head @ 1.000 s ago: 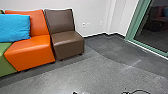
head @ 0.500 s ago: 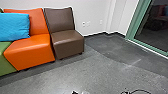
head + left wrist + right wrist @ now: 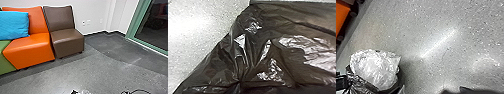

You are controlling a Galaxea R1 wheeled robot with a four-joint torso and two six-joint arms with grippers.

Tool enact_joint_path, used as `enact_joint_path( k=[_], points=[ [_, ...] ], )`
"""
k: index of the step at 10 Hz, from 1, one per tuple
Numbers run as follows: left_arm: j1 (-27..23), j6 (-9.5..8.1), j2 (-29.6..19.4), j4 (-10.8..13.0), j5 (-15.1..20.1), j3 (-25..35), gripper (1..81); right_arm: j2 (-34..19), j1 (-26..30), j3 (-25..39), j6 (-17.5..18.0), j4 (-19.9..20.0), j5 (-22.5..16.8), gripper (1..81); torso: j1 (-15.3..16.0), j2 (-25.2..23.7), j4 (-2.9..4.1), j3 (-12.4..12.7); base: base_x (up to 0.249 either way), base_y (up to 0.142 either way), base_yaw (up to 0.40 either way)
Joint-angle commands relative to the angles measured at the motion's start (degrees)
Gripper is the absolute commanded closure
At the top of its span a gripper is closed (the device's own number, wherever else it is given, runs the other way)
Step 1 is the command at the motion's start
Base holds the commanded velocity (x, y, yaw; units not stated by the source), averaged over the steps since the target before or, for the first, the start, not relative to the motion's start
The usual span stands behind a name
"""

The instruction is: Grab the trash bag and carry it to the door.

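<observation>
Trash bag (image 3: 268, 57) is right up close at the left wrist camera, speckled floor (image 3: 195, 27) behind: dark brown, glossy, thin film, creases converging on a gathered spot. Crumpled silvery plastic (image 3: 373, 67) near right wrist; can't tell either claw's state.

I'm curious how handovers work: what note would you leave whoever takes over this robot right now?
Left and right grippers: can't tell if either holds the bag.
Bag: the dark trash bag is large in the left wrist view, its plastic gathered in folds; crumpled whitish plastic shows in the right.
Done: whether the bag is off the floor is unclear.
Left: getting it to the door; can't tell if the green-framed glass is that door.
</observation>
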Motion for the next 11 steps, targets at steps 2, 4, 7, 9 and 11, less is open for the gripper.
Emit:
enact_joint_path(
  k=[2, 4, 7, 9, 11],
  points=[
    [-2.4, 0.08, 0.1, 0.8, 6.3, -1.8, 1.0, -1.3, 5.8, 0.7, 0.1, 0.7, -2.5, 1.0, 0.0, 0.0, 0.00, -1.2, 0.000, 0.000, 0.000],
    [-2.3, 0.44, 0.8, 0.8, 6.3, -2.6, 1.0, -1.2, 5.8, 0.7, 0.1, 0.6, -2.5, 1.0, 0.0, 0.0, 0.00, -2.5, 0.000, 0.000, 0.000],
    [-2.2, 0.53, 0.9, 0.8, 6.3, -2.6, 1.0, -1.3, 5.6, 0.7, 0.1, 0.6, -2.5, 1.0, 0.0, 0.0, 0.00, -2.5, 0.000, 0.000, 0.000],
    [-1.9, 0.53, 0.8, 0.8, 6.0, -2.6, 1.0, -1.2, 5.6, 0.7, 0.1, 0.7, -2.5, 1.0, 0.0, 0.0, 0.00, -2.5, 0.000, 0.000, 0.000],
    [-1.9, 0.53, 0.8, 0.8, 5.9, -2.6, 81.1, -1.2, 5.6, 0.7, 0.1, 0.6, -2.5, 1.0, 0.0, 0.0, 0.00, -2.5, 0.000, 0.000, 0.000]
  ],
)
